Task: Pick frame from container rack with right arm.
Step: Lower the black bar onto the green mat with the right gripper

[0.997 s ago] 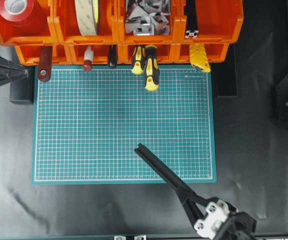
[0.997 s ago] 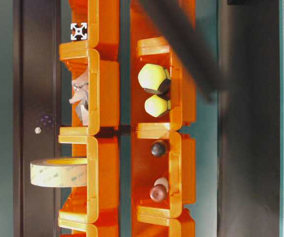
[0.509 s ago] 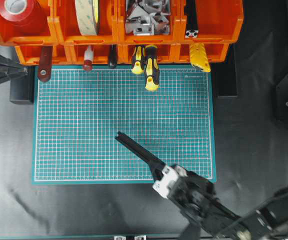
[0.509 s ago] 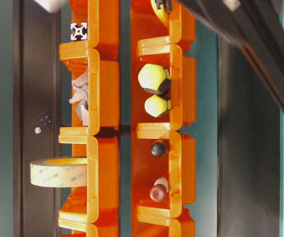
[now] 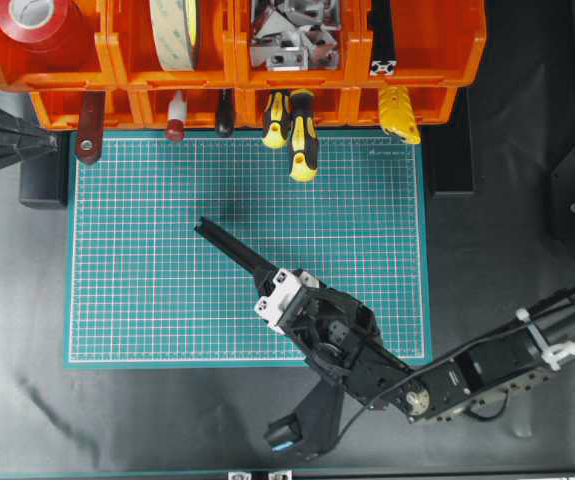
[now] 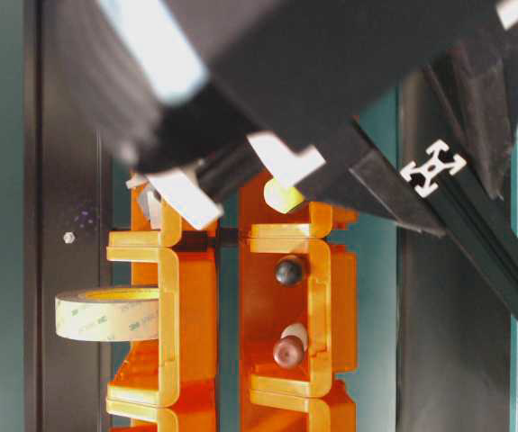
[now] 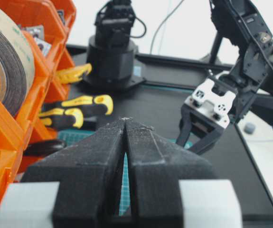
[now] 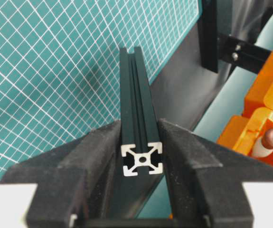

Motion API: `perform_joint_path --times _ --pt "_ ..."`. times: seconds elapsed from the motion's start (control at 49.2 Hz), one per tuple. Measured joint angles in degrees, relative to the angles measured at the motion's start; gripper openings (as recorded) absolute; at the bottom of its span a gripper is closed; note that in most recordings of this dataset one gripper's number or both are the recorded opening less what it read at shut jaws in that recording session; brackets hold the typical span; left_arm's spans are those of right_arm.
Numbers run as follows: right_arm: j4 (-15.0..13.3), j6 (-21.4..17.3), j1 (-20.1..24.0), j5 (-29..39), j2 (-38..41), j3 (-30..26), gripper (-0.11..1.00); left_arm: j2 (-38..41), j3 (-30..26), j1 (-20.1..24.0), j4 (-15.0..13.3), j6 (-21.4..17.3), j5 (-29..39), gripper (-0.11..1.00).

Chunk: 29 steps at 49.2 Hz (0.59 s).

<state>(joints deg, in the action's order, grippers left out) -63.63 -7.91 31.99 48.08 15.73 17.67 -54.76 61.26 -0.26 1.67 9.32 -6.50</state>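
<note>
My right gripper (image 5: 264,275) is shut on the frame (image 5: 229,247), a slim black slotted bar held above the green mat's middle and pointing up-left. In the right wrist view the frame (image 8: 135,95) sits clamped between both black fingers of the right gripper (image 8: 140,124), its pale cross-shaped cut end facing the camera. The table-level view shows that pale end of the frame (image 6: 432,167) in mid-air in front of the orange container rack (image 6: 191,297). The rack (image 5: 232,62) spans the far edge. My left gripper (image 7: 125,120) is shut and empty at the mat's left edge (image 5: 52,143).
Another black bar (image 5: 382,42) lies in the rack's top-right bin. The bins hold red tape (image 5: 32,25), a tape roll (image 5: 174,30) and metal brackets (image 5: 289,35). Yellow-black screwdrivers (image 5: 302,140) and a yellow knife (image 5: 399,112) overhang the green cutting mat (image 5: 137,260).
The right arm has carried the frame lower and to the left, from the mat's near-right corner toward its middle. The left arm has not moved.
</note>
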Motion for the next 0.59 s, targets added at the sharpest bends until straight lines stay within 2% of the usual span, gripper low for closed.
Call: perform_joint_path --times 0.366,0.59 --pt "-0.2 -0.3 -2.5 -2.9 1.8 0.2 0.27 0.1 0.0 0.2 0.0 0.1 0.0 0.00" --pt "1.7 -2.6 -2.3 -5.6 1.8 1.9 0.27 0.0 0.0 0.3 0.0 0.0 0.0 0.00"
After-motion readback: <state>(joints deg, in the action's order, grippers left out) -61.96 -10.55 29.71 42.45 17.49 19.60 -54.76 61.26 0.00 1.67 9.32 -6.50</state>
